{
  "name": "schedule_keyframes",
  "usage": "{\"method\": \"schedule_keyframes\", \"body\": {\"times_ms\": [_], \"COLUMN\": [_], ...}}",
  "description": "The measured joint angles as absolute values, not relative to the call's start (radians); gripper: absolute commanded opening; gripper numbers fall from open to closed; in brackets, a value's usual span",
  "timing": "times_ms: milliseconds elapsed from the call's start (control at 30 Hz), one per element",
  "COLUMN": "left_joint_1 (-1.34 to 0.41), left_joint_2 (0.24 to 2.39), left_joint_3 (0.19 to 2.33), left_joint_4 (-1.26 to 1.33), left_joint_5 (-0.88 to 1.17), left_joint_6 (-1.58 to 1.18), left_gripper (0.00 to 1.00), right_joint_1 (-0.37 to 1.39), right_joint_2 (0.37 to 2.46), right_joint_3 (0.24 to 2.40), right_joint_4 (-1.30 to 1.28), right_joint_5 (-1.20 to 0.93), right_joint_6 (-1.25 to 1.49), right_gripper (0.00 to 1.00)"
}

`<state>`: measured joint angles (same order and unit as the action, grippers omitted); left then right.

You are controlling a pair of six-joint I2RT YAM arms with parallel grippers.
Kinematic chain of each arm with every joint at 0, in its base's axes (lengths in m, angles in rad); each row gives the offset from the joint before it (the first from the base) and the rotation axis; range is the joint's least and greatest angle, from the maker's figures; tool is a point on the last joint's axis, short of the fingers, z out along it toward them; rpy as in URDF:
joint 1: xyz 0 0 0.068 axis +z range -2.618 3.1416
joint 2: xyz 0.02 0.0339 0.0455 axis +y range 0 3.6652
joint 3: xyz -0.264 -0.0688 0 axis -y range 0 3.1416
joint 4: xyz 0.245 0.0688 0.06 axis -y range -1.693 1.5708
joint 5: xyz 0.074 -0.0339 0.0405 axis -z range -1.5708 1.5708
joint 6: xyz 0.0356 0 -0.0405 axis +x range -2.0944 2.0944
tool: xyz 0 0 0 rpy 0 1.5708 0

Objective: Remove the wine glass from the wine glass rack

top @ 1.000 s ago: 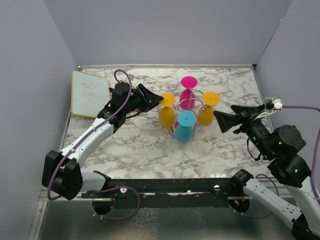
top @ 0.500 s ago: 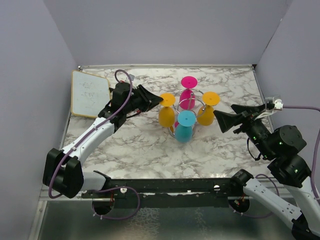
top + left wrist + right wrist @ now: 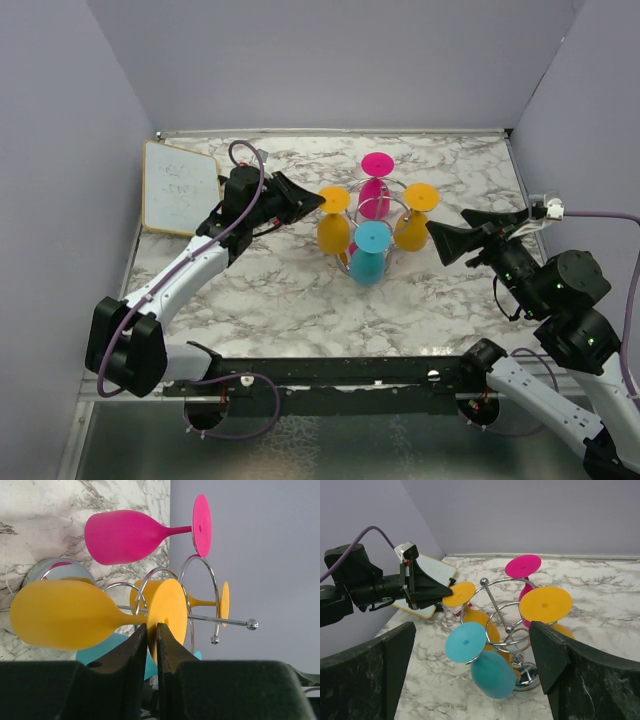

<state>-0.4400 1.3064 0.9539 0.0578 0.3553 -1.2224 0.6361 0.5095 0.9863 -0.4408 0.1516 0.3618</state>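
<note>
Orange wine glass [image 3: 60, 612], foot rim within left end effector [image 3: 152, 628]

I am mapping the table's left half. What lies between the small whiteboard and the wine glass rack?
In the top view, the left pincer lies between the whiteboard and the wine glass rack, its tips at the foot of a yellow glass.
</note>
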Motion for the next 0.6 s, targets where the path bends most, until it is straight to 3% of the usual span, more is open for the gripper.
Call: {"method": "schedule_keyframes", "body": {"times_ms": [600], "left_joint_1": [-0.414], "left_joint_2": [1.271], "left_joint_3": [0.949], "left_joint_4": [0.06], "left_joint_5": [0.367], "left_joint_6": [-1.237], "left_gripper": [0.02], "right_joint_1": [0.636], "right_joint_2": [0.51], "right_joint_3": [0.979], "right_joint_4": [-0.441], "right_joint_5": [0.152], "right_joint_6": [0.363], "right_gripper": [0.98]}}
